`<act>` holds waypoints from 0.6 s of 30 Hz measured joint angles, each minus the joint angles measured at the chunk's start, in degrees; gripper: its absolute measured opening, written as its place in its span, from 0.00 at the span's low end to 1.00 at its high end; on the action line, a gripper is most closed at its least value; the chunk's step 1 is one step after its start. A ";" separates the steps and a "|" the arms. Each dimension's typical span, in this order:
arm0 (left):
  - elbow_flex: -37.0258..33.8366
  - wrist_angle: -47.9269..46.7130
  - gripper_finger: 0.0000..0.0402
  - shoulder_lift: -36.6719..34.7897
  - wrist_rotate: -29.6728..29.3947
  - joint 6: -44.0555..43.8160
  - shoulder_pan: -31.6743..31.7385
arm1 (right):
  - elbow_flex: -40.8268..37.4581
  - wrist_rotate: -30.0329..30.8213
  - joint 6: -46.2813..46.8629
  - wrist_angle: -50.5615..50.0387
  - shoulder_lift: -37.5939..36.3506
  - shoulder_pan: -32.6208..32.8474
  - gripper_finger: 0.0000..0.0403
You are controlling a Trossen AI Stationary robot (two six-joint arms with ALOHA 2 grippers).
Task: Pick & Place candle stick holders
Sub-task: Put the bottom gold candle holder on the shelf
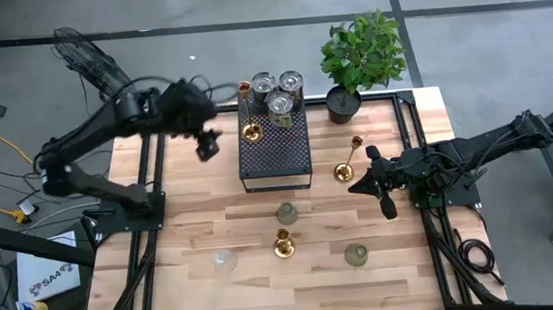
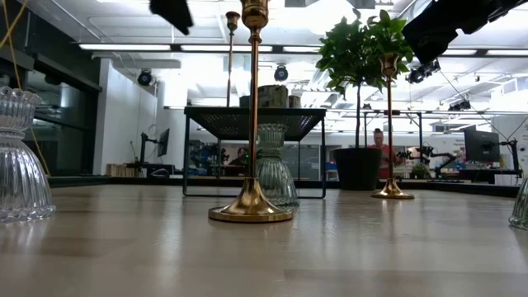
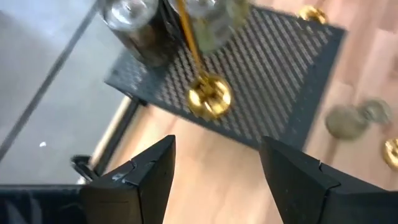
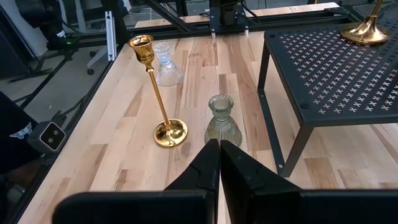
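High view shows the left pincer (image 1: 209,144) poised just off the left edge of the black perforated stand (image 1: 275,147), its fingers parted and holding nothing. A brass holder (image 1: 251,130) stands upright on the stand's left side, close to that pincer; the placing reads as a fresh set-down, with the fingers spread to clear the slender stem. Three silvery glass cups (image 1: 278,92) cluster at the stand's far end.

Left wrist view confirms the gap: both dark fingers (image 3: 144,177) frame bare wooden surface (image 3: 217,174), the brass base sitting on the mesh ahead of them.

Right pincer (image 1: 385,196) waits over the right side of the surface, fingers pressed together and empty. Its wrist view looks out on a second brass holder (image 4: 158,93) and a ribbed glass holder (image 4: 222,121), both upright on the wood just beside the stand's leg.

Still on the wood are a third brass holder (image 1: 345,161) right of the stand, a clear glass one (image 1: 225,260) and a greenish one (image 1: 357,254) nearer the front edge. By this count the sorting looks barely begun. A potted plant (image 1: 360,57) stands behind the stand's right corner, out of the working path.
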 joint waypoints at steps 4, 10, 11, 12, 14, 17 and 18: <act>-8.87 2.67 0.56 -6.50 0.21 -0.07 -6.15 | 0.00 0.00 -0.02 0.00 0.00 -0.02 0.01; -24.51 17.50 0.56 -14.14 4.59 4.90 -15.34 | 0.00 0.00 -0.02 0.00 0.00 -0.02 0.01; -27.00 21.11 0.56 -14.85 5.25 4.92 -16.42 | -0.01 0.00 -0.01 0.00 0.00 -0.01 0.01; -29.42 24.38 0.56 -15.26 5.82 4.93 -17.35 | -0.02 0.00 0.00 -0.02 0.00 0.00 0.01; -33.83 31.10 0.56 -15.38 7.32 4.99 -18.88 | 0.00 0.00 -0.02 0.00 0.00 -0.02 0.01; -40.03 41.44 0.56 -14.79 10.79 5.54 -20.75 | 0.00 0.01 -0.01 0.00 0.00 0.00 0.01; -42.05 45.64 0.56 -14.43 12.10 6.51 -21.35 | 0.00 0.01 -0.02 0.00 -0.01 -0.01 0.01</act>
